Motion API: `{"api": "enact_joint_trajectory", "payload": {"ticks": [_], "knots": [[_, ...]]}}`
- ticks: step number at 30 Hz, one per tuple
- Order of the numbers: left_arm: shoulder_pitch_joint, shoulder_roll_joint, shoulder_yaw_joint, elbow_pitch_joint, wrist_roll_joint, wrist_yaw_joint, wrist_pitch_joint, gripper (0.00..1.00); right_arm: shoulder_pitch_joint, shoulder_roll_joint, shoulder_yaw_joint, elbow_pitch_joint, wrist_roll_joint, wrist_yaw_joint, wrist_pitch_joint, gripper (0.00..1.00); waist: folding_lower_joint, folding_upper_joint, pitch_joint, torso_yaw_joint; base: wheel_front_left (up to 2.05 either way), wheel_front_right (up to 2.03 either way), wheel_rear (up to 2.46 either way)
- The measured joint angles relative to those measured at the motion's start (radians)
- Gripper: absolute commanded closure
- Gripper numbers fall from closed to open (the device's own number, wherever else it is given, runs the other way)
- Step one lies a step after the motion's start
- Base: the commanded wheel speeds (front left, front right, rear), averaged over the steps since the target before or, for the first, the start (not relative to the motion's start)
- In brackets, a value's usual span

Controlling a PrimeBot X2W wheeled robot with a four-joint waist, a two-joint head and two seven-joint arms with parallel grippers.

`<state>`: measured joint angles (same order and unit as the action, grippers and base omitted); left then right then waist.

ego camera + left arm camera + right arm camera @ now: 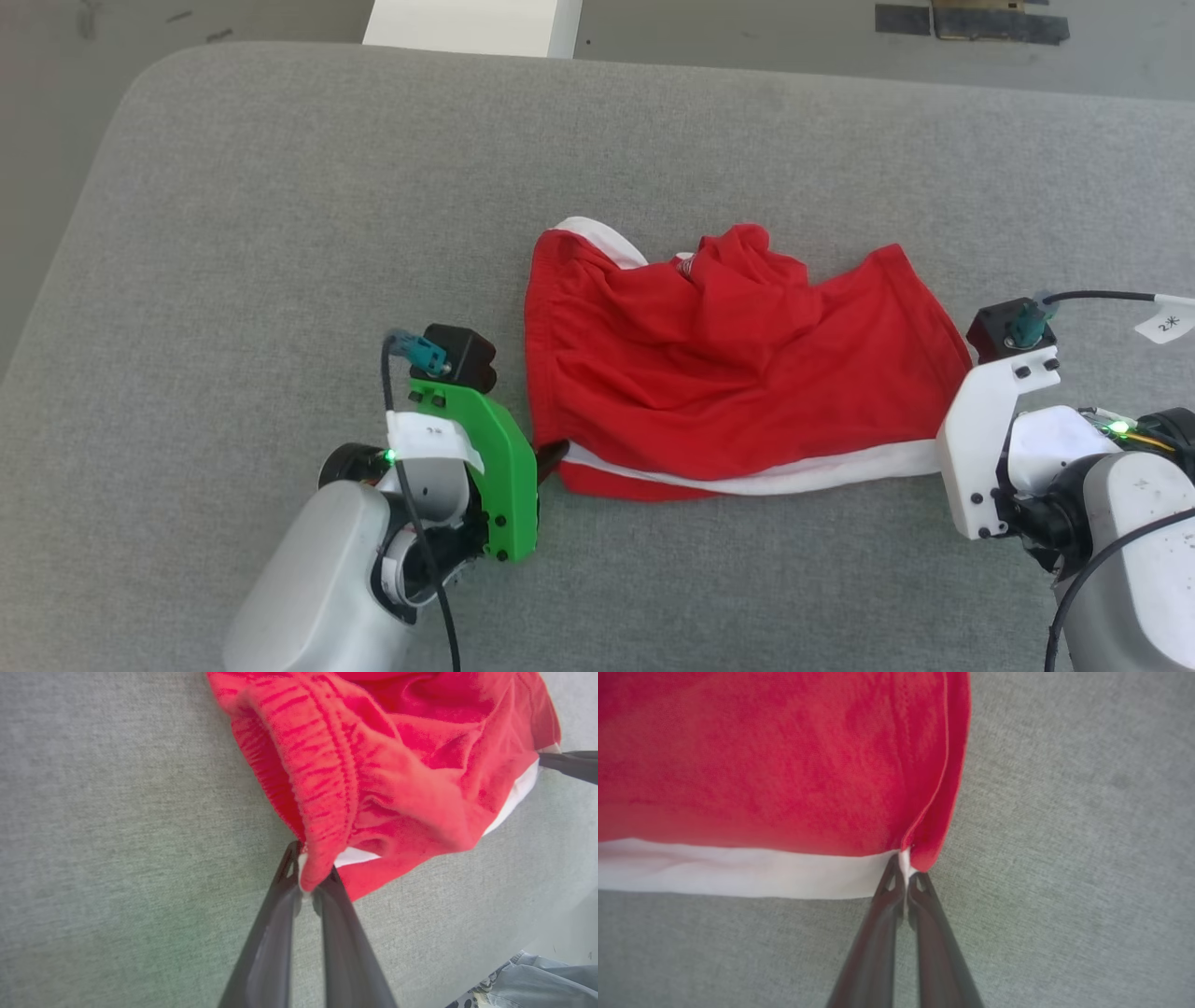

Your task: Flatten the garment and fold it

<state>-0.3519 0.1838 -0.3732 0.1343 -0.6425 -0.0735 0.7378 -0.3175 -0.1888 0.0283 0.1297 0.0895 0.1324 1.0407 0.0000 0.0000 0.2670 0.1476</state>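
Nearest the robot, its two pale forearms come in from the near edge of the grey fabric-covered worktop (pixel 280 233), the left wrist carrying a green bracket (pixel 499 457) and the right wrist a white one (pixel 985 439). A small paper tag (pixel 1167 324) hangs from the cable by the right wrist.

The left end effector (pixel 553 455) is closed on the near-left corner of the garment (pixel 728 373). In the left wrist view its two dark fingers (pixel 280 914) pinch the red cloth where the ribbed waistband meets the white stripe trim (pixel 794 478). The right end effector (pixel 906 877) is likewise closed on the near-right corner, with its fingertips nipping the end of the white stripe beside a red hem. One of its dark fingers also shows at the right edge of the left wrist view.

The garment lies on the worktop between the two end effectors, a little right of centre. Its near edge, with the white stripe, runs fairly straight from one grip to the other. Farther back the red cloth is rumpled, heaped into folds at the middle, with a curl of white trim (pixel 597 235) turned up at the far-left corner.

Beyond the worktop's far edge lies grey floor (pixel 747 28), with a white panel (pixel 471 23) to the left and dark patches (pixel 971 19) to the right.
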Motion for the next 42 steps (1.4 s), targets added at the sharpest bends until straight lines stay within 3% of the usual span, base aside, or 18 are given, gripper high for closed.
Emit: {"api": "enact_joint_trajectory", "payload": {"ticks": [6,13,22,26,36,42], "knots": [[0.0,0.004,0.064,-0.099,-0.102,0.002,0.051,1.0,0.001,0.001,-0.013,-0.015,0.087,0.0,-0.003,1.0,0.0,0.0,-0.053,-0.003,0.0,0.0,0.0],[-0.085,0.022,0.139,-0.18,-0.182,0.005,0.088,1.0,-0.04,-0.022,-0.044,-0.13,0.202,0.0,0.01,1.0,0.0,0.0,-0.118,-0.013,0.0,0.0,0.0],[-0.274,0.032,0.236,-0.168,-0.222,0.013,0.067,1.0,-0.159,0.002,-0.136,-0.223,0.32,0.0,0.017,1.0,0.0,0.0,-0.2,-0.041,0.0,0.0,0.0],[-0.348,0.044,0.268,-0.134,-0.216,0.02,0.039,1.0,-0.227,0.037,-0.202,-0.237,0.326,0.0,-0.035,1.0,0.0,0.0,-0.218,-0.062,0.0,0.0,0.0],[-0.547,0.072,0.268,0.023,-0.139,0.012,-0.04,1.0,-0.448,0.122,-0.289,-0.132,0.307,0.0,-0.094,1.0,0.0,0.0,-0.16,-0.094,0.0,0.0,0.0],[-0.731,0.085,0.26,0.149,-0.068,-0.002,-0.139,1.0,-0.694,0.142,-0.285,0.0,0.225,0.0,-0.185,1.0,0.0,0.0,-0.062,-0.111,0.0,0.0,0.0]]}}
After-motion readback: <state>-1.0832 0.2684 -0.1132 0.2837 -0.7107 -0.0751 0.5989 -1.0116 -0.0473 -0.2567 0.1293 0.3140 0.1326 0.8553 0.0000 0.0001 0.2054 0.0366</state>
